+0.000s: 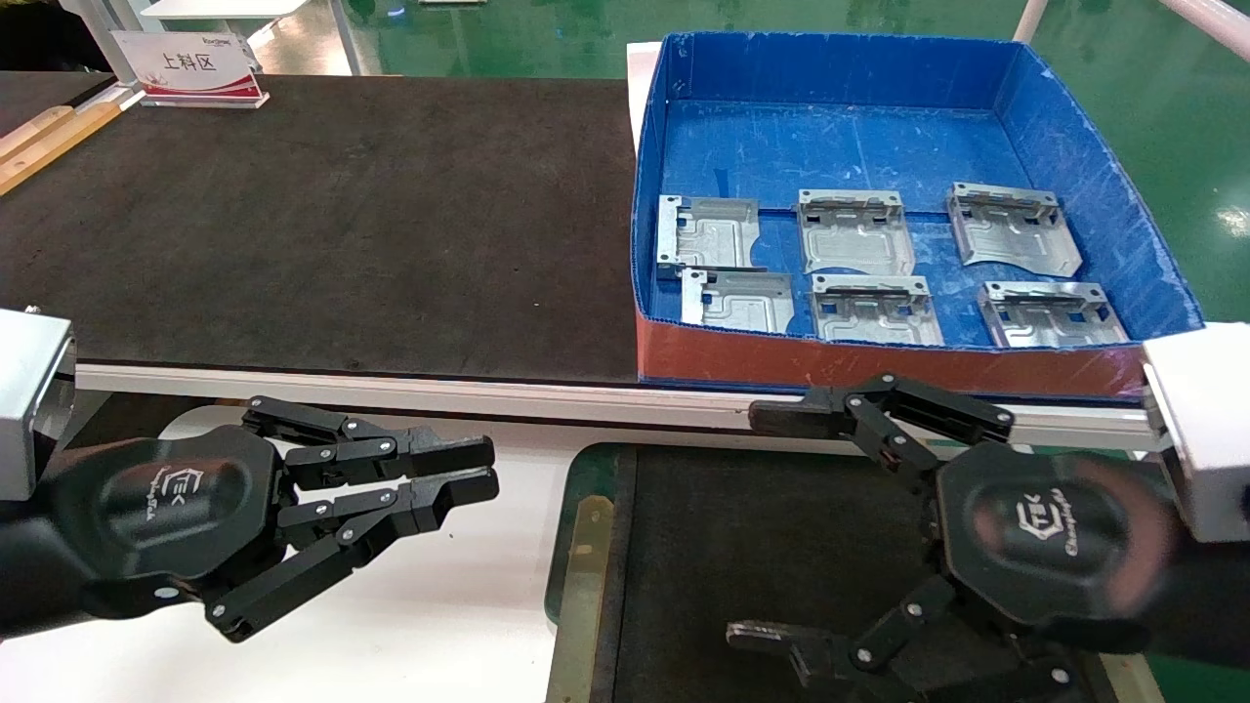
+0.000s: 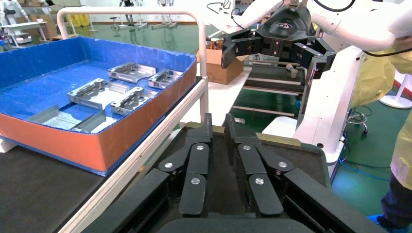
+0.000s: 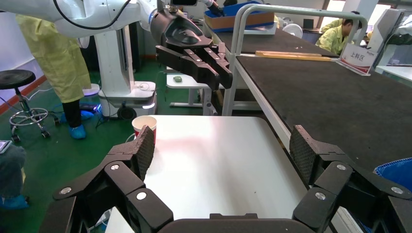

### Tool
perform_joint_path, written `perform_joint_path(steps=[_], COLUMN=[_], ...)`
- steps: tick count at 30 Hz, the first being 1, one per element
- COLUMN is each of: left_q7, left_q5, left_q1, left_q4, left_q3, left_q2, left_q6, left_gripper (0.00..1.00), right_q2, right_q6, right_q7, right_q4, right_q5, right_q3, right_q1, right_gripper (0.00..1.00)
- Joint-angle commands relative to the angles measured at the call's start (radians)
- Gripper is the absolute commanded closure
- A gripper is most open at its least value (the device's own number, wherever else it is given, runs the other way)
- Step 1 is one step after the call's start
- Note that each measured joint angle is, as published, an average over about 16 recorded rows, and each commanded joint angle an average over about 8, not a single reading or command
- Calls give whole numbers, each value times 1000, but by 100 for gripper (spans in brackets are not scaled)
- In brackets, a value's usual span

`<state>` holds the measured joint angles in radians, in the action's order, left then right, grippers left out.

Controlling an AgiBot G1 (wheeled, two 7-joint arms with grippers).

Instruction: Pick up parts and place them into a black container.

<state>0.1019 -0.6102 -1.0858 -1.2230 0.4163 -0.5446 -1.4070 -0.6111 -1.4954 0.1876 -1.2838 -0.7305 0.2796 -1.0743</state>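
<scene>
Parts (image 1: 857, 232) in blue box (image 1: 1074, 127); right pincer (image 1: 771, 527) spread, left pincer (image 1: 479, 474) pinched.

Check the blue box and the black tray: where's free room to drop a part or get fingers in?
Black container: its visible felt floor is bare, under the right gripper. Blue box: the far half is bare; the near half is crowded with six parts in two rows, narrow gaps between. Left gripper hovers over the white table.

Blue box (image 1: 1074, 146); sign (image 1: 190, 68); paper cup (image 3: 144, 125)
</scene>
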Motion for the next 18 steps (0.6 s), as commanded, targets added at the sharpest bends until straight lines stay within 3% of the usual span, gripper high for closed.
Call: perform_joint_path(steps=[1,11,12,18], left_q7=[0,0,0,0], left_q5=[0,0,0,0], left_q1=[0,0,0,0], left_q4=[0,0,0,0], left_q3=[0,0,0,0], left_q2=[0,0,0,0], left_q6=[0,0,0,0], left_gripper=[100,99,94,19], right_q2=[0,0,0,0], right_q6=[0,0,0,0], right_q7=[0,0,0,0], right_q4=[0,0,0,0], right_q5=[0,0,0,0], right_q3=[0,0,0,0], right_q1=[0,0,0,0], right_gripper=[0,0,0,0])
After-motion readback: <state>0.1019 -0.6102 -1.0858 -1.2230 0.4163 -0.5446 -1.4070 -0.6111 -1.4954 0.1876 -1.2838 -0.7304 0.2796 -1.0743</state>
